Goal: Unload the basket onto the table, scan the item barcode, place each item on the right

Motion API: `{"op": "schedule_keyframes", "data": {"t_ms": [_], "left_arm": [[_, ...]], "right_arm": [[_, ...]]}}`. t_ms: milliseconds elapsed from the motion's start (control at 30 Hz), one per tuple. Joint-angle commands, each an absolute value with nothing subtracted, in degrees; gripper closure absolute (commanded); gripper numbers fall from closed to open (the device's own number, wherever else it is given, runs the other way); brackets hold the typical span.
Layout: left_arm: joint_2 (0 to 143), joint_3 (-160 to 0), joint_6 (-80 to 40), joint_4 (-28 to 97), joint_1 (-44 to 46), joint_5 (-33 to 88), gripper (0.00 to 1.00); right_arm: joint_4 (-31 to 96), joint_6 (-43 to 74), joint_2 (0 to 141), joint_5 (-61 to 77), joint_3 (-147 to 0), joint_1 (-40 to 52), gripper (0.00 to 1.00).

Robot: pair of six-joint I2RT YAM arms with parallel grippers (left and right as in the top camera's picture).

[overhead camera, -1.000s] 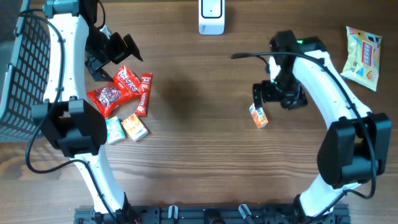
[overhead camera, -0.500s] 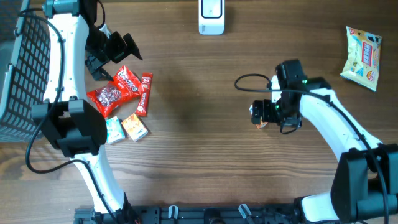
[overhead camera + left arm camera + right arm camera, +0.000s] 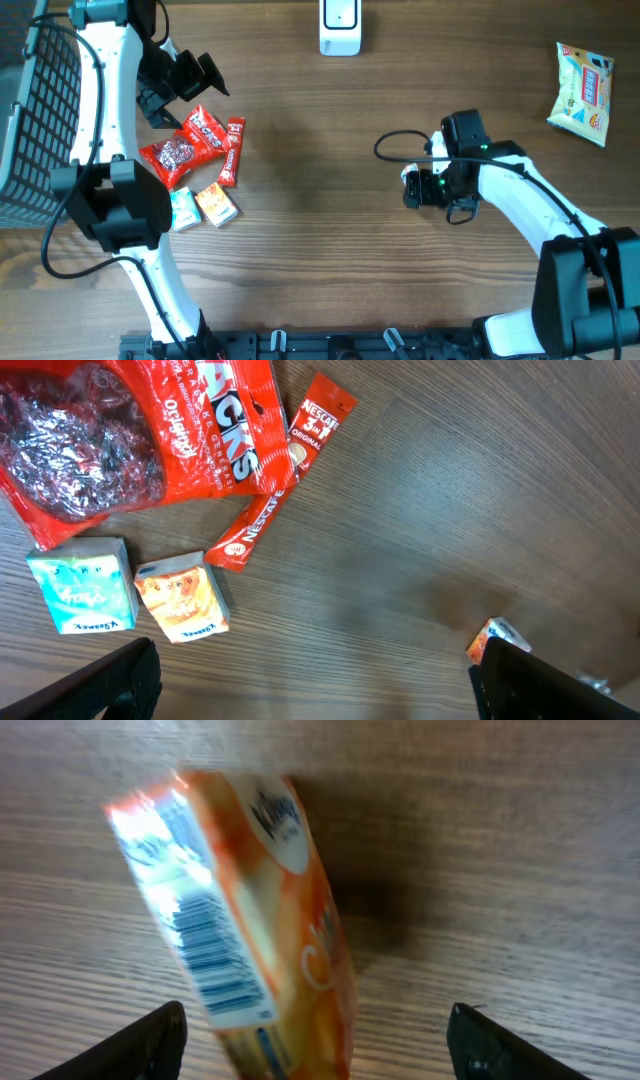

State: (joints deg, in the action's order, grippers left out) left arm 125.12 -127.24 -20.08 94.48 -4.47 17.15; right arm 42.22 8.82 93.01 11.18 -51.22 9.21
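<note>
A small orange and white carton [image 3: 250,920] with a printed barcode [image 3: 215,955] lies tilted on the wooden table. My right gripper [image 3: 315,1040] hangs right over it, open, one finger on each side and a gap to both. From overhead the right gripper [image 3: 415,188] hides the carton. A white scanner [image 3: 339,25] stands at the far edge, well away from it. My left gripper [image 3: 190,95] is open at the far left above a pile of snacks, and in its own view the left gripper [image 3: 315,690] has only bare wood between its fingers.
The pile holds a red snack bag [image 3: 175,150], a red Nescafe stick [image 3: 232,150], an orange carton [image 3: 215,203] and a teal carton [image 3: 182,210]. A dark wire basket [image 3: 30,120] stands at the left edge. A yellow chip bag [image 3: 582,92] lies far right.
My right gripper has drawn back toward the table's front and come down over the carton, which now hides beneath it overhead; its jaws have narrowed a little. The left arm has not moved.
</note>
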Motion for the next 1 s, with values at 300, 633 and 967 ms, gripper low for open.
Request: {"op": "schedule_keyframes", "data": {"t_ms": [300, 633, 967], "left_arm": [[124.5, -127.7, -19.8, 94.3, -4.3, 16.6, 0.00], [124.5, -127.7, -19.8, 94.3, -4.3, 16.6, 0.00], [124.5, -127.7, -19.8, 94.3, -4.3, 16.6, 0.00]], "right_arm": [[40.0, 9.2, 92.5, 11.9, -50.5, 9.1, 0.51], [38.4, 9.3, 92.5, 12.6, -50.2, 10.1, 0.72], [36.3, 11.1, 92.4, 19.3, -51.2, 12.4, 0.96]]}}
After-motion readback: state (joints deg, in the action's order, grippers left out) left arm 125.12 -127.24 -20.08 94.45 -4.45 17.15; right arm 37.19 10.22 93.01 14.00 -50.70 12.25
